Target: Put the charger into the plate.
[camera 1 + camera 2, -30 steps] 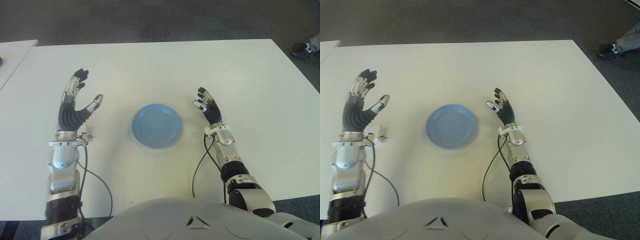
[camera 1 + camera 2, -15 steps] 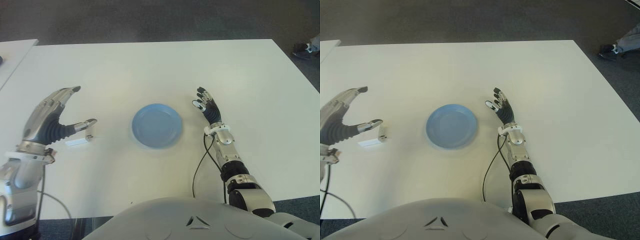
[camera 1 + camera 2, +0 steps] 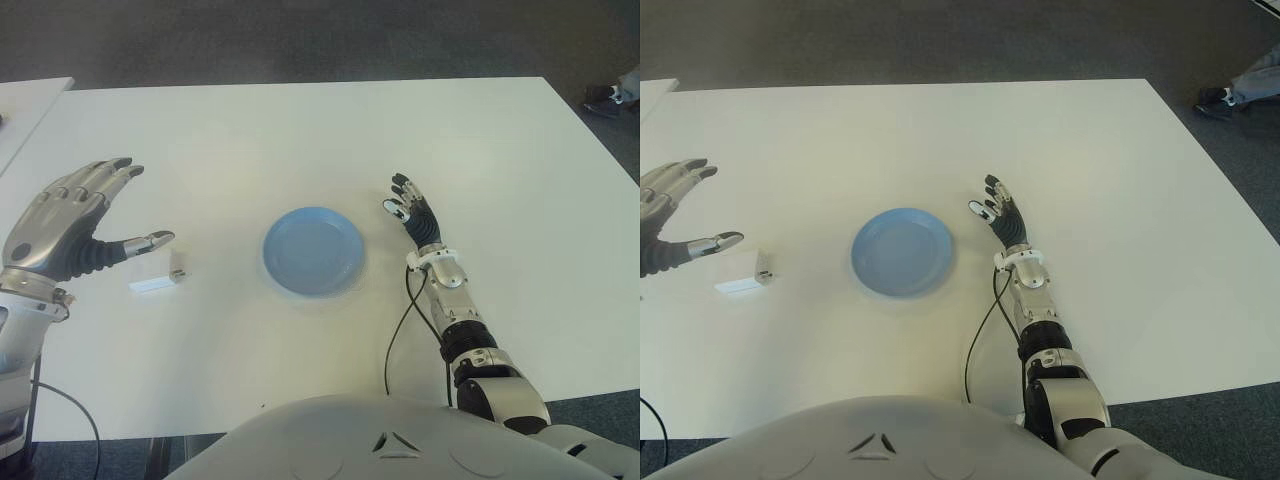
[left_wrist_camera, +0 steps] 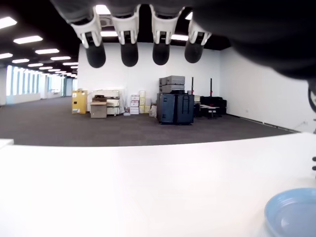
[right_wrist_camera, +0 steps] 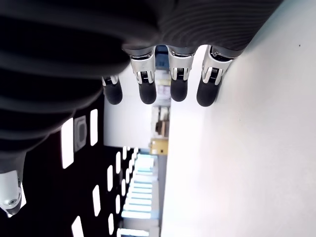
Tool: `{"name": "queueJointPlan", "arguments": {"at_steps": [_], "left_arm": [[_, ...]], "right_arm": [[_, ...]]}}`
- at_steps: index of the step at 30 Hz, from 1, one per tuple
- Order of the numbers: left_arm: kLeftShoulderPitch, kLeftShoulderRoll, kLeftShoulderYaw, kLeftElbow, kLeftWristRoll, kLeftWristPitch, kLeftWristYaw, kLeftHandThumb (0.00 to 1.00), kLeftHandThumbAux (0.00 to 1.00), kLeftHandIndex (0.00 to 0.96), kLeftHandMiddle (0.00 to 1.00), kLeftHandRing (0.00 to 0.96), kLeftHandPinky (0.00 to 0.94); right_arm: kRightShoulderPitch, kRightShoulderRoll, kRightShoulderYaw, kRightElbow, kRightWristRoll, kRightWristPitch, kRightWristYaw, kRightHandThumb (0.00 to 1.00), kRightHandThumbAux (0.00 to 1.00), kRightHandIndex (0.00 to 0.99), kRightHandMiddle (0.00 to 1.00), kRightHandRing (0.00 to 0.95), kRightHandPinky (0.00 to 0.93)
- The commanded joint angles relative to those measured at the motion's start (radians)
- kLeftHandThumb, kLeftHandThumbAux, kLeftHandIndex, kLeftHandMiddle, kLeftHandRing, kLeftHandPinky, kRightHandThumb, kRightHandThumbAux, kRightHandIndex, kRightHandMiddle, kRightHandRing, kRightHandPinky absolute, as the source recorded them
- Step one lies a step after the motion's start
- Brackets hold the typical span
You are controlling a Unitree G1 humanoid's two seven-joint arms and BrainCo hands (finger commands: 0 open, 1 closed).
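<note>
Charger (image 3: 160,279), white, lay on the table (image 3: 300,140) to the left of the blue plate (image 3: 313,250), not touching it. The left hand (image 3: 68,227) hovered just beside the charger with fingers spread, holding nothing. The right hand (image 3: 412,211) showed right of the plate, fingers extended and empty.

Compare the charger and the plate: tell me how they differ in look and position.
Shape: the charger is a small boxy block; the plate is a much larger shallow round dish.
Colour: the charger is white, nearly matching the table; the plate is blue.
Position: the charger lies near the open left hand; the plate sits between the charger and the open right hand.
Shared: both rest on the table, held by neither hand.
</note>
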Motion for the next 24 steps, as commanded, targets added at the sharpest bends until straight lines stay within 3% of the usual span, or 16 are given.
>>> {"name": "queueJointPlan", "arguments": {"at_steps": [1,15,24], "left_arm": [[0.030,0.032,0.017,0.009,0.043,-0.033,-0.004,0.390,0.126,0.000,0.000,0.000,0.000],[0.094,0.115,-0.001,0.022,0.041,-0.092,-0.117,0.338,0.071,0.000,0.000,0.000,0.000],[0.093,0.123,-0.049,0.012,0.015,-0.074,-0.206,0.338,0.073,0.000,0.000,0.000,0.000]], "right_arm": [[0.033,0.003,0.006,0.027,-0.006,0.067,0.000,0.047,0.507,0.000,0.000,0.000,0.024],[0.039,0.004,0.008,0.009,-0.007,0.076,-0.005,0.038,0.507,0.000,0.000,0.000,0.025],[0.042,0.004,0.008,0.001,-0.008,0.081,-0.007,0.036,0.516,0.000,0.000,0.000,0.024]]}}
